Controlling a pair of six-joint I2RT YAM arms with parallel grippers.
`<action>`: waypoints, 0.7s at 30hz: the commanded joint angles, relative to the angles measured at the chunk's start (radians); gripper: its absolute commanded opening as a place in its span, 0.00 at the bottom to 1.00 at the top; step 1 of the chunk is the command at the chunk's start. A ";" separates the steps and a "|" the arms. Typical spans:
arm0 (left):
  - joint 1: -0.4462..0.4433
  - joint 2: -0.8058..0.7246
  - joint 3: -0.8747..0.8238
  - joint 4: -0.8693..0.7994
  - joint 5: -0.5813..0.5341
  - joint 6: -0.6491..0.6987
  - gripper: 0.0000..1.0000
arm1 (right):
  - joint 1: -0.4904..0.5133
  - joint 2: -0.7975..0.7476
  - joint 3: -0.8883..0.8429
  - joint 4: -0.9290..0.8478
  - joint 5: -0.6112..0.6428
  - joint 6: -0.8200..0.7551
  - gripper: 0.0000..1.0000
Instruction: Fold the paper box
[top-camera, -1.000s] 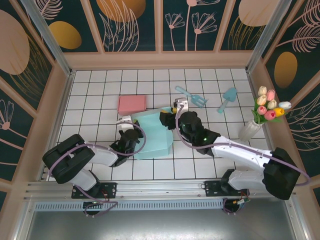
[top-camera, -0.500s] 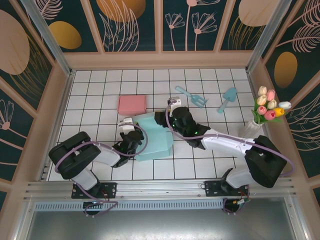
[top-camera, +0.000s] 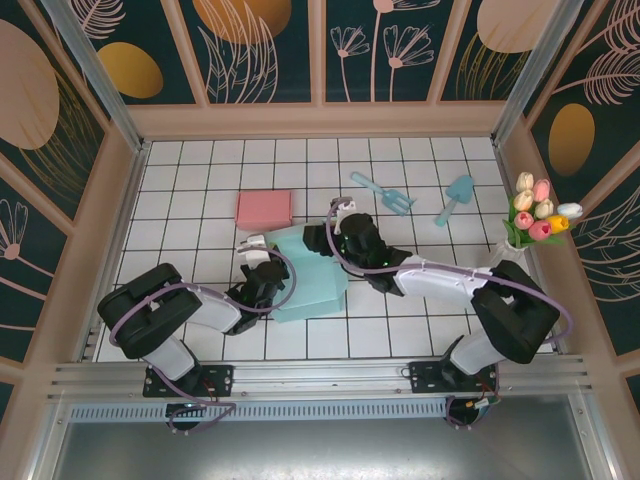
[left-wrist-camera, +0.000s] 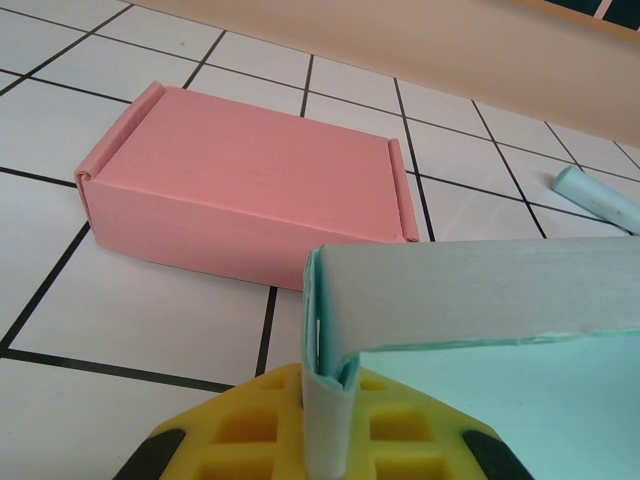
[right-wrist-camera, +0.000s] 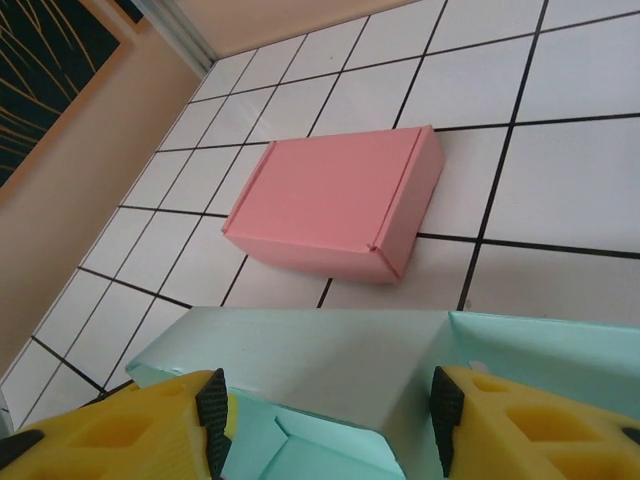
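At table centre, mint paper box (top-camera: 312, 280) half-formed: left gripper (left-wrist-camera: 325, 425) pinches one raised wall, right gripper (right-wrist-camera: 328, 400) spread astride another; closing folds remain.

The mint paper box (left-wrist-camera: 480, 290) is smooth, matt card. The pink box (left-wrist-camera: 240, 170) looks to be the same matt card. The tabletop (left-wrist-camera: 150, 320) is smooth white tile, slightly glossy. The right gripper (right-wrist-camera: 325, 420) fingers (right-wrist-camera: 520, 420) are yellow, matt, ribbed plastic.

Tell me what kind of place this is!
Probably a robot practice booth: left arm and right arm at a white tiled table, flower-patterned walls boxing it in, a vase of tulips.
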 joint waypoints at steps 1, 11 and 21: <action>-0.010 0.000 0.021 0.033 0.007 -0.021 0.00 | 0.013 0.008 -0.035 0.160 -0.116 0.069 0.58; -0.017 0.003 0.019 0.044 0.021 -0.022 0.00 | 0.008 -0.035 -0.102 0.281 -0.199 0.080 0.58; -0.017 -0.021 0.006 0.028 -0.004 -0.056 0.00 | 0.004 -0.218 -0.186 -0.099 0.199 -0.030 0.59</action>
